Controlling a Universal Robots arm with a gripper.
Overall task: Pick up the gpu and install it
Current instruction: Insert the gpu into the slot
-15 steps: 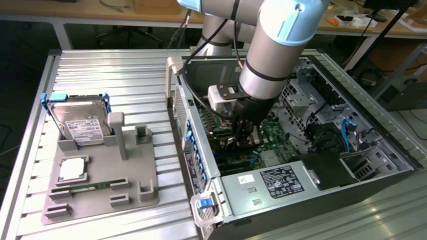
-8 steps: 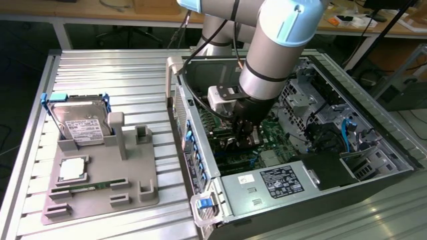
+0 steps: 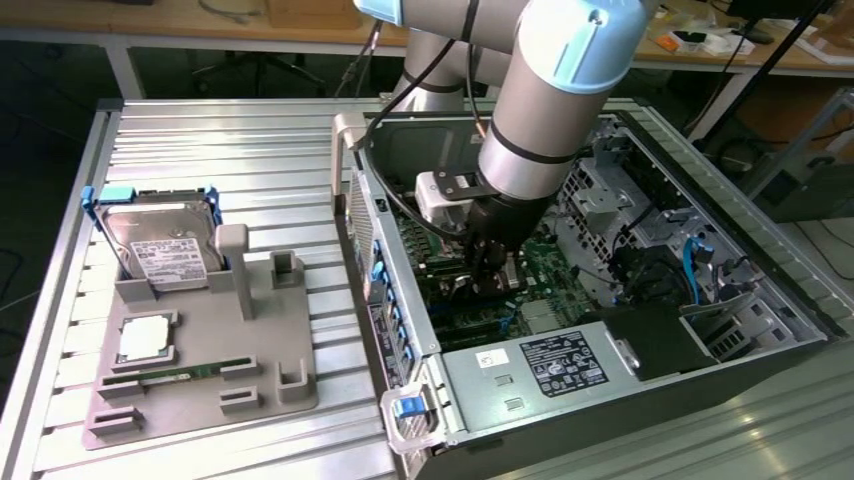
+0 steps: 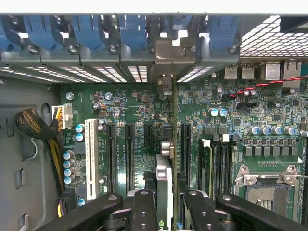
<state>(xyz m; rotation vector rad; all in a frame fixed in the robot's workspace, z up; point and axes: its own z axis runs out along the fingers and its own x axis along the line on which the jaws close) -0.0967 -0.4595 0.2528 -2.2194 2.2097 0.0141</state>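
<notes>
Dark gpu [image 4: 164, 183] clamped edge-on above motherboard [image 4: 130, 110].

- White label with rows of black print on the silver hard drive [image 3: 156, 248] in the grey holder; words too small to read.
- Black label with white print and small marks on the power supply [image 3: 561, 362] of the computer case [image 3: 787, 330]; not readable.
- Fine white lettering printed on the green motherboard [image 4: 139, 120] beside the long black slots [image 4: 129, 156] in the wrist view; too small to make out.
</notes>
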